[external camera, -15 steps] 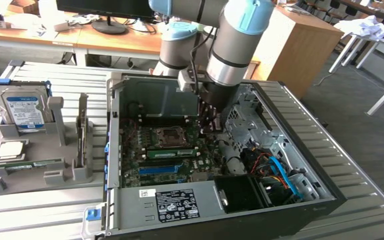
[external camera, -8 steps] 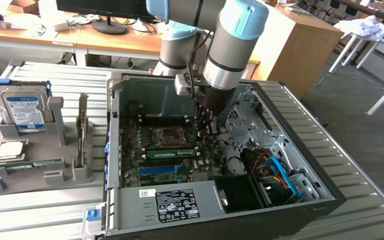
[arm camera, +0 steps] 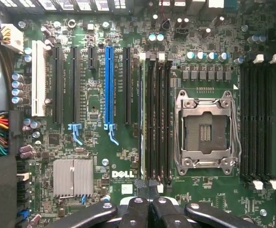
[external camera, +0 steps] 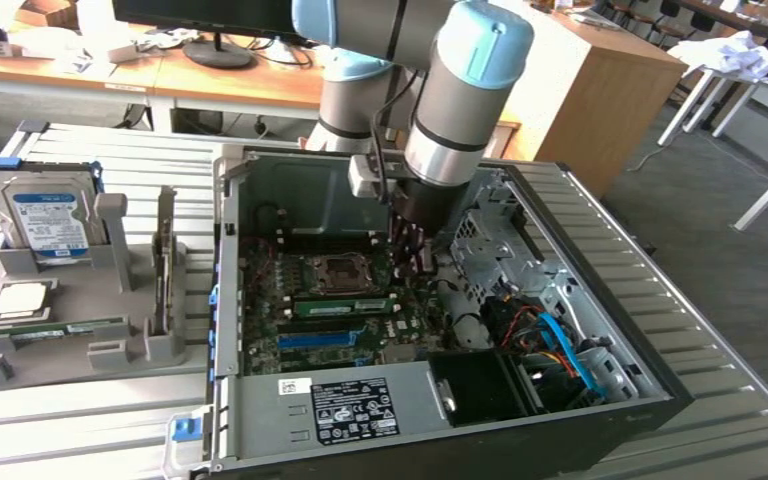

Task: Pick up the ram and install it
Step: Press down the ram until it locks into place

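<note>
Now we hover our gripper (arm camera: 148,199) low over the motherboard (arm camera: 104,156), jaws pinched together on nothing visible, the ram (external camera: 340,306) seemingly already seated.

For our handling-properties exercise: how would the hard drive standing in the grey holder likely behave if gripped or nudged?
The hard drive looks like a rigid metal block, so probably stiff and heavy for its size. Standing on edge in the grey holder, it might tip if nudged free. Its smooth casing may slip.
</note>
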{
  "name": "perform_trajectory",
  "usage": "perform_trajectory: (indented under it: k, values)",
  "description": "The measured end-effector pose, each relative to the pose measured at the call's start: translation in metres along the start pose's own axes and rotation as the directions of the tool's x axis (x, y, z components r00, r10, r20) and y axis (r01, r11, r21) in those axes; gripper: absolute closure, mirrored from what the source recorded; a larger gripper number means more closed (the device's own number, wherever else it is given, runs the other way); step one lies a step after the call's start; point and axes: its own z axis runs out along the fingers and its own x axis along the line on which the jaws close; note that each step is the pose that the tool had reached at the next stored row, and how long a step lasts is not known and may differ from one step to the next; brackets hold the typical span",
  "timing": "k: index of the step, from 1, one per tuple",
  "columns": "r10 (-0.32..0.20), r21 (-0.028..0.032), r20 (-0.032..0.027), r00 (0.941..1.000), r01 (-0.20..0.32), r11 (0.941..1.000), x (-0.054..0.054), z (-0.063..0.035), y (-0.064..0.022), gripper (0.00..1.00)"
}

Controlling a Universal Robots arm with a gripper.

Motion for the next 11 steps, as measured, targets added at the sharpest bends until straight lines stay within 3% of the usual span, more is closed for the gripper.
perform_trajectory:
  k: [11]
  values:
    - [0.0,0.0001,-0.005,1.0,0.0,1.0,0.002,0.0107,-0.0033,0.9]
